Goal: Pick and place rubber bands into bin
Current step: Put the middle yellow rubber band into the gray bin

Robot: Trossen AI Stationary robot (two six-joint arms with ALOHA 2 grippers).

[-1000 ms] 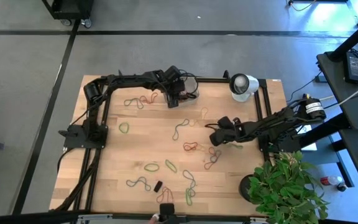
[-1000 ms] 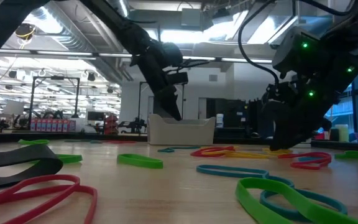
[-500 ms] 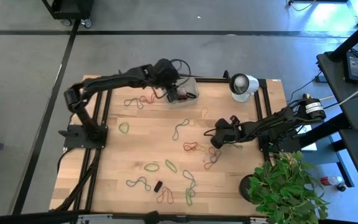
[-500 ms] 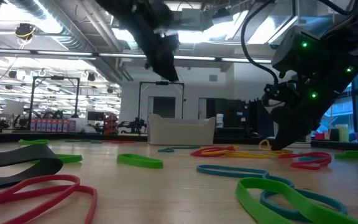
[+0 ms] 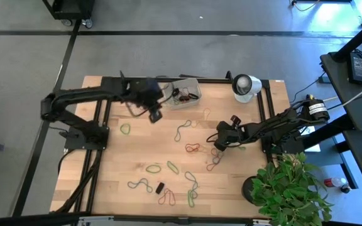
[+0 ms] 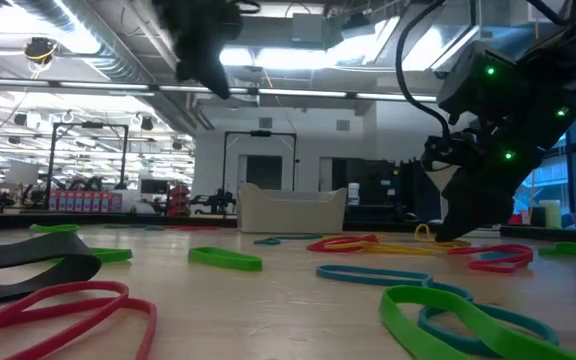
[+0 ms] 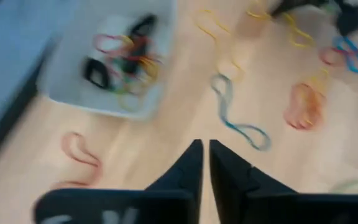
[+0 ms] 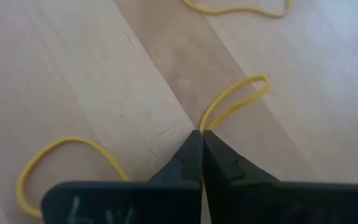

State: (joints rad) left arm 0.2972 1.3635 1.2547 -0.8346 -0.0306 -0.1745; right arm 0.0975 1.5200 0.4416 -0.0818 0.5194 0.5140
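The bin (image 5: 185, 92) stands at the table's far edge with several rubber bands inside; the left wrist view also shows the bin (image 7: 73, 74). Many coloured rubber bands (image 5: 192, 149) lie scattered flat over the wooden table (image 5: 118, 160). My left gripper (image 5: 155, 115) hangs high above the table, near and left of the bin, shut with nothing between its fingers (image 7: 194, 163). My right gripper (image 5: 217, 145) is down at the table right of centre, shut on a yellow rubber band (image 8: 232, 99). My right gripper pinches the yellow rubber band at a point along its strand (image 8: 199, 129), between its two fingertips. The fingers come from above, slanting down toward the table. One loop (image 8: 241, 93) sticks out beyond the tips and another (image 8: 61, 152) lies to the side on the wood.
A white round object with a dark face (image 5: 246, 85) sits at the far right corner. A potted plant (image 5: 289, 188) stands off the near right corner. A small black piece (image 5: 159, 187) lies near the front edge. Black frame rails (image 5: 105, 113) run along the table's left side.
My left gripper has left the spot over the bin, risen, and swung toward the table's left and near side. My right gripper has shut on the yellow band at the table, and a small yellow loop now stands up beside its fingers.
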